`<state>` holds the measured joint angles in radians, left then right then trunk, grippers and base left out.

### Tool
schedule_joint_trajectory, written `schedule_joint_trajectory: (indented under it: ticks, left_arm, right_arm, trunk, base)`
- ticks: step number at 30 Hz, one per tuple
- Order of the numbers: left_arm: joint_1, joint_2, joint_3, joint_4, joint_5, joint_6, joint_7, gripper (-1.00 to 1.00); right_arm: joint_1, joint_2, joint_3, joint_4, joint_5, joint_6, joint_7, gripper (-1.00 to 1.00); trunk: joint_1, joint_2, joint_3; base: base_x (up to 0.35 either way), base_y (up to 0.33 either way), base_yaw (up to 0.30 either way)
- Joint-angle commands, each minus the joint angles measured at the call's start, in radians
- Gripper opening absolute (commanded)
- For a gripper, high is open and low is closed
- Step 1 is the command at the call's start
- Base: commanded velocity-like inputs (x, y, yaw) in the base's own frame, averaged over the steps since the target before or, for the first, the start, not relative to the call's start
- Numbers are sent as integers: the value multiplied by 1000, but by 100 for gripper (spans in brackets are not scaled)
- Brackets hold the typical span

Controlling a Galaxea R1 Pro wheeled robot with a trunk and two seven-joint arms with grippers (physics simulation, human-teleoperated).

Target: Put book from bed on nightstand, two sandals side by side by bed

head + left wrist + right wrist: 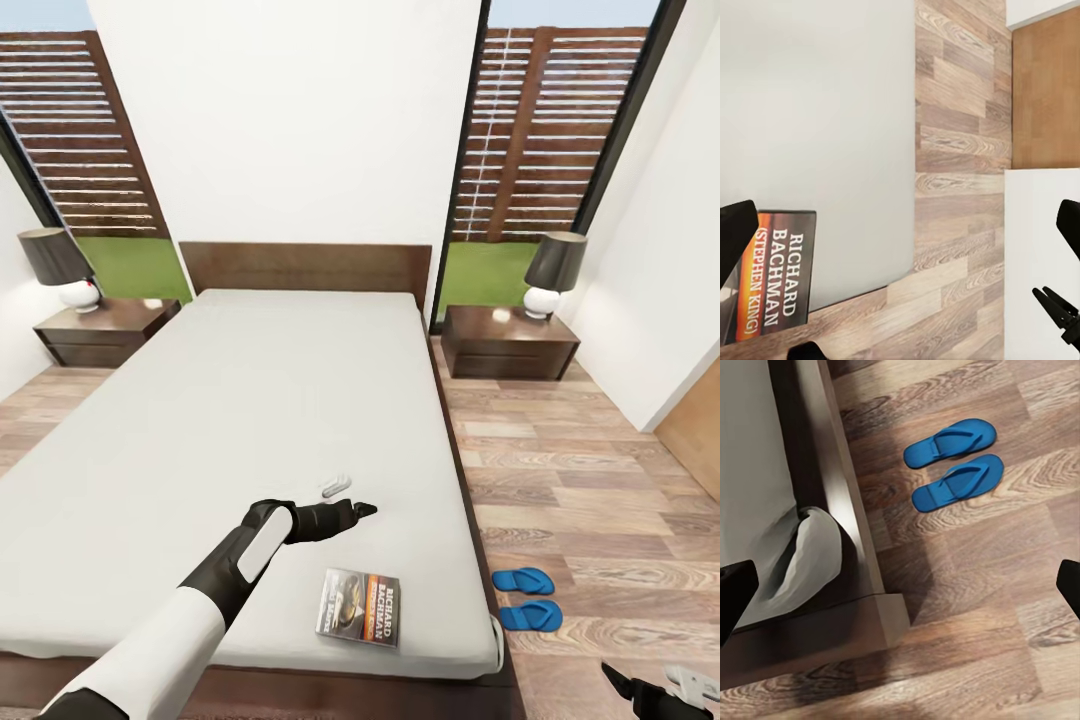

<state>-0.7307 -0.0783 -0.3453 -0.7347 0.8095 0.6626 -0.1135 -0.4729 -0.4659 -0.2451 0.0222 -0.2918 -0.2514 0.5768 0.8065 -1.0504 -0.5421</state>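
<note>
The book [358, 606] lies flat on the light-grey mattress of the bed [250, 400], near its foot and right side. My left gripper [345, 500] hovers over the mattress just beyond the book, open and empty. In the left wrist view the book [780, 274] sits beside one dark finger [735, 240]. Both blue sandals [523, 580] [530, 615] lie side by side on the floor right of the bed. My right gripper [655, 690] hangs open low by the bed's foot corner, and its wrist view looks down on the sandals [951, 441] [958, 481].
Two dark nightstands [105, 330] [508, 342] flank the headboard, each carrying a lamp [60, 268] [553, 275]. Wood-plank floor [600, 480] runs along the bed's right side. A white wall and brown panel [695, 420] close it off at the right.
</note>
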Motion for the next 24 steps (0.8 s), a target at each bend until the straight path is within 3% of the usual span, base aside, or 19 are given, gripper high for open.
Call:
schedule_joint_trajectory:
  ticks: [1, 24]
  left_arm:
    - [-1, 0, 0, 0, -1, 3, -3, 100]
    - [-1, 0, 0, 0, 0, 3, -3, 100]
  right_arm:
    - [-1, 0, -1, 2, -6, -2, 6, 100]
    - [-1, 0, -1, 2, -6, -1, 6, 100]
  trunk:
    - [0, -1, -3]
    - [0, -1, -38]
  base:
    - [0, 0, 0]
    - [0, 0, 0]
